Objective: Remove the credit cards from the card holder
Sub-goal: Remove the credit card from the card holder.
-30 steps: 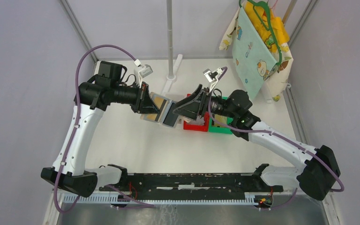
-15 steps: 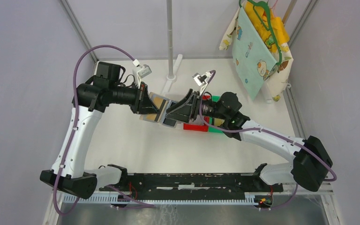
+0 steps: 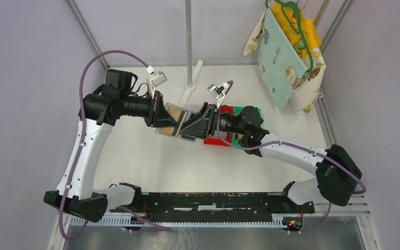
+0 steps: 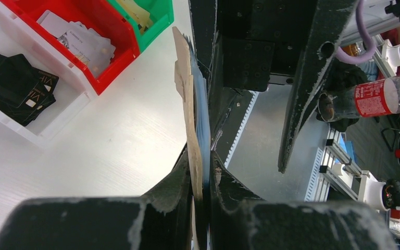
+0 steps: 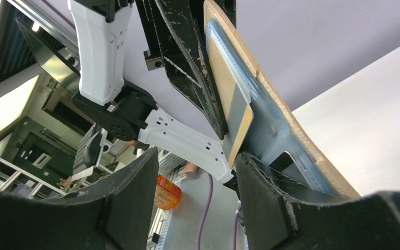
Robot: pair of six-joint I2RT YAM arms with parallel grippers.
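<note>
Top view: two black-and-white arms meet mid-table at a card holder (image 3: 180,117), a flat tan rectangle held up above the matte white table (image 3: 151,161). The L gripper (image 3: 170,120) comes in from 9 o'clock and the R gripper (image 3: 194,125) from 3 o'clock. Their black fingers hide most of the holder.

L wrist view: the L gripper (image 4: 200,162) is clenched on the card holder (image 4: 190,104), seen edge-on. It has a rough, fibrous tan outer layer and a smooth blue inner layer. Toward 10 o'clock, three glossy plastic bins sit side by side:
- white bin (image 4: 41,133) w/ black cards (image 4: 10,88)
- red bin (image 4: 112,67) w/ pale cards (image 4: 78,37)
- green bin (image 4: 162,18), cut off by the frame top, contents barely visible

R wrist view: the holder's pale blue pocket faces the cam. A gold card (image 5: 228,88) w/ a grey stripe pokes out toward 7 o'clock, its far end hidden in the pocket. The R gripper (image 5: 197,161) is released, w/ scuffed black fingers (image 5: 125,208) apart either side of the card's free corner. Can't tell if either finger touches that corner.
</note>
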